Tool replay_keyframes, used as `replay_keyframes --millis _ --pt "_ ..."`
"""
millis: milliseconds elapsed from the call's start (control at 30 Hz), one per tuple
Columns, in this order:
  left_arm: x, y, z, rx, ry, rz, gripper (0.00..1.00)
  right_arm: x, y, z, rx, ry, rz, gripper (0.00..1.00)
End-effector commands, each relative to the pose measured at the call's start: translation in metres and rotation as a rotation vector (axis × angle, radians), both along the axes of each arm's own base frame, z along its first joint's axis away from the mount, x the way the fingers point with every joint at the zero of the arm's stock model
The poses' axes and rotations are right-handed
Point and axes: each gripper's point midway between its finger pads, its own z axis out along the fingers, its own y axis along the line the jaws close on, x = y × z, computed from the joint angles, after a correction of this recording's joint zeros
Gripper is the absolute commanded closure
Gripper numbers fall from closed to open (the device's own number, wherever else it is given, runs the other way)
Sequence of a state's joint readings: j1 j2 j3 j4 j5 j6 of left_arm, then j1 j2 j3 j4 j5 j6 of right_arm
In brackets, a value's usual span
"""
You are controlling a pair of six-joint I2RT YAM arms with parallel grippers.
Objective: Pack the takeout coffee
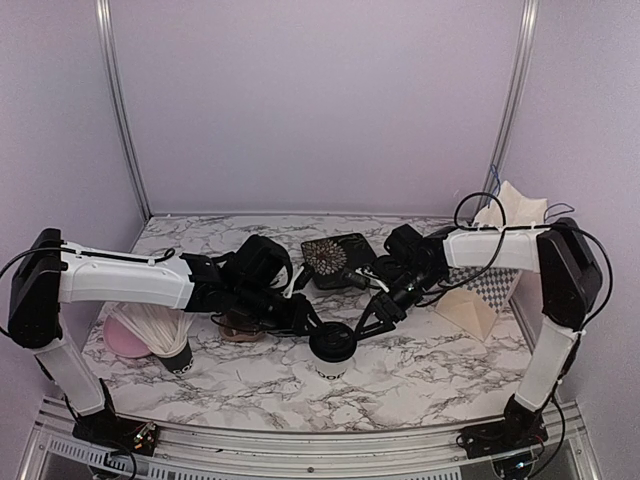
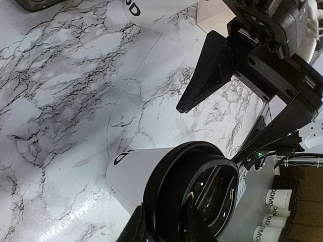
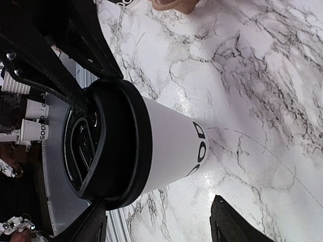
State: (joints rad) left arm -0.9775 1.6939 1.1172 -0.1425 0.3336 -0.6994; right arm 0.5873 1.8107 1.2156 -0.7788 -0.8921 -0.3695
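Note:
One takeout coffee cup (image 1: 332, 352), white with dark lettering and a black lid, stands upright at the table's middle front. My left gripper (image 1: 318, 328) reaches it from the left. In the left wrist view the cup (image 2: 139, 174) fills the bottom, and my left gripper (image 2: 164, 214) is shut on the lid's rim, one finger outside and one in the lid's recess. My right gripper (image 1: 368, 322) hangs open just right of the cup. Its fingers (image 3: 232, 224) are both to the right of the cup (image 3: 169, 148) without touching the wall. A second white cup (image 2: 146, 9) shows at the top edge.
A brown cardboard tray (image 1: 240, 328) lies under my left arm. A black cup of white sticks (image 1: 168, 340) stands at the front left beside a pink object (image 1: 122, 335). A black patterned box (image 1: 338, 260) sits at the back. Folded paper (image 1: 470, 305) lies at the right.

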Motion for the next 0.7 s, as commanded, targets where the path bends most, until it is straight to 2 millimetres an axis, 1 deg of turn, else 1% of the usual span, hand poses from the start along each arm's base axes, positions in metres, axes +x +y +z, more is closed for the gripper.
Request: replay_keyframes --millis 0,133,200,267,333,400,433,500,567,667 --pt "-0.023 0.050 -0.080 0.304 0.100 0.001 0.76 0.023 -0.026 -0.073 -0.298 -0.087 -0.064 0.34" --pt "-0.023 0.051 -0.080 0.308 0.096 0.006 0.75 0.029 -0.030 -0.075 -0.333 -0.119 -0.076 0.37" --pt "-0.023 0.048 -0.074 0.294 0.087 0.003 0.72 0.033 -0.024 -0.061 -0.294 -0.138 -0.066 0.37" --pt "-0.020 0.043 -0.059 0.267 0.053 0.002 0.68 0.037 -0.012 -0.033 -0.206 -0.160 -0.044 0.35" --pt "-0.014 0.038 -0.036 0.229 0.002 0.011 0.62 0.042 -0.001 -0.002 -0.120 -0.202 -0.026 0.33" --pt "-0.010 0.033 -0.014 0.188 -0.039 0.019 0.57 0.046 0.006 0.021 -0.063 -0.233 -0.011 0.31" --pt "-0.008 0.031 -0.003 0.168 -0.056 0.025 0.55 0.047 0.008 0.029 -0.046 -0.242 -0.006 0.30" --pt "-0.006 0.028 0.016 0.132 -0.089 0.034 0.52 0.049 0.011 0.041 -0.025 -0.260 0.003 0.29" --pt "-0.004 0.027 0.033 0.098 -0.118 0.040 0.50 0.048 0.011 0.049 -0.016 -0.274 0.010 0.28" --pt "-0.001 0.026 0.049 0.073 -0.158 0.041 0.48 0.044 0.007 0.055 -0.012 -0.303 0.016 0.25"
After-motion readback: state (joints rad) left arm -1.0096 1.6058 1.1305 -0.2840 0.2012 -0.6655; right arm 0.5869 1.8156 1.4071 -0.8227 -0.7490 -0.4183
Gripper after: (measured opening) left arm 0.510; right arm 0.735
